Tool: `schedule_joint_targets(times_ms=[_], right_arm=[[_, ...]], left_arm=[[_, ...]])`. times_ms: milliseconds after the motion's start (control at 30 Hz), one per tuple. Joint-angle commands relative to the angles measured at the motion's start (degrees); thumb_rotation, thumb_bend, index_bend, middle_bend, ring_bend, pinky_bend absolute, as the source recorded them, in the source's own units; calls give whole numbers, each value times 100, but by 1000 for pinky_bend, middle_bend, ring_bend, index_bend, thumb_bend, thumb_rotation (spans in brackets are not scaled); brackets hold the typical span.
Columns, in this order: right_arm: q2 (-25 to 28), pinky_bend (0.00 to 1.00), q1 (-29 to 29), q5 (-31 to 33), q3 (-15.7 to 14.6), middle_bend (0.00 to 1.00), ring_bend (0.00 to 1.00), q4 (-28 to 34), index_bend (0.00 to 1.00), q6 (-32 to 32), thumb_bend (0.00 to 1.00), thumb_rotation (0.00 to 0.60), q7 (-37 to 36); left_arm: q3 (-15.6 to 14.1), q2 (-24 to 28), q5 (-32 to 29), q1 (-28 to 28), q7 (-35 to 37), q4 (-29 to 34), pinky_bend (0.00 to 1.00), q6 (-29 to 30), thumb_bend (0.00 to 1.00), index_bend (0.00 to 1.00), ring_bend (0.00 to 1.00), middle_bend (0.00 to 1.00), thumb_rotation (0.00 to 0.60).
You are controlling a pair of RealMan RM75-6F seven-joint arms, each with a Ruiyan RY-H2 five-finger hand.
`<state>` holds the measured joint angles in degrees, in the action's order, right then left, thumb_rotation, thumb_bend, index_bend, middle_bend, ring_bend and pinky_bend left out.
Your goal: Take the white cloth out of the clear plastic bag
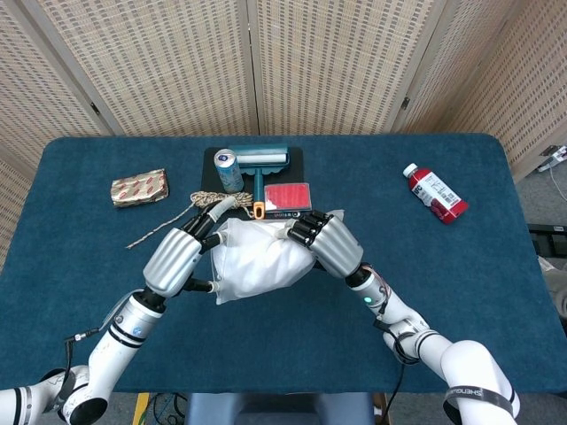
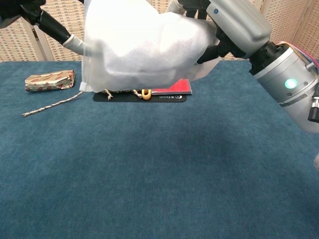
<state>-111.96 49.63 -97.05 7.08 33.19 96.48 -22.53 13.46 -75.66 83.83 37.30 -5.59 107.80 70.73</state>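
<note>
I hold the clear plastic bag (image 1: 257,257) up off the blue counter (image 1: 478,292), just in front of the black mat (image 1: 213,159), with the white cloth (image 2: 144,45) inside it. My left hand (image 1: 177,257) has its fingers clamped on the bag's left edge, and my right hand (image 1: 330,243) has its fingers clamped on the right edge. The white-capped red bottle (image 1: 435,192) lies well to the right of the mat.

Even, bright overhead lighting, soft diffuse shadow on the tabletop (image 2: 149,164) in chest view, no glare, both views sharp
</note>
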Motion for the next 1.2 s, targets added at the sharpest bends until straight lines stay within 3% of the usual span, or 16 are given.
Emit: schedule_joint_targets(times_ms=[33, 233, 467, 833, 1033, 1100, 1200], right_arm=[[-3, 677, -11, 9, -4, 658, 558, -11, 558, -7, 679, 600, -6], [-10, 677, -29, 16, -16, 658, 558, -51, 558, 1, 686, 600, -15], [-13, 677, -33, 28, -15, 657, 558, -66, 558, 11, 698, 600, -58], [3, 677, -71, 51, -30, 651, 557, -76, 558, 1, 686, 600, -101], [61, 677, -121, 56, -55, 624, 547, -71, 558, 5, 566, 600, -180], [85, 677, -144, 60, -77, 609, 536, -76, 555, -33, 477, 600, -170], [127, 677, -179, 66, -117, 556, 500, -51, 498, -117, 248, 600, -186]], left_arm=[[3, -15, -14, -9, -24, -2, 208, 26, 66, 490, 0, 0, 600], [-11, -15, -82, -25, -31, 24, 208, 16, 77, 576, 0, 0, 600], [19, -34, -161, -40, -58, 61, 211, 52, 219, 655, 0, 0, 600], [-3, -30, -195, -80, -156, 96, 212, 96, 332, 654, 0, 0, 600], [-31, -18, -257, -145, -231, 87, 212, 149, 333, 656, 0, 0, 600], [-37, -13, -279, -168, -227, 68, 212, 165, 333, 659, 0, 0, 600], [-56, 1, -296, -204, -204, 48, 212, 182, 334, 662, 0, 0, 600]])
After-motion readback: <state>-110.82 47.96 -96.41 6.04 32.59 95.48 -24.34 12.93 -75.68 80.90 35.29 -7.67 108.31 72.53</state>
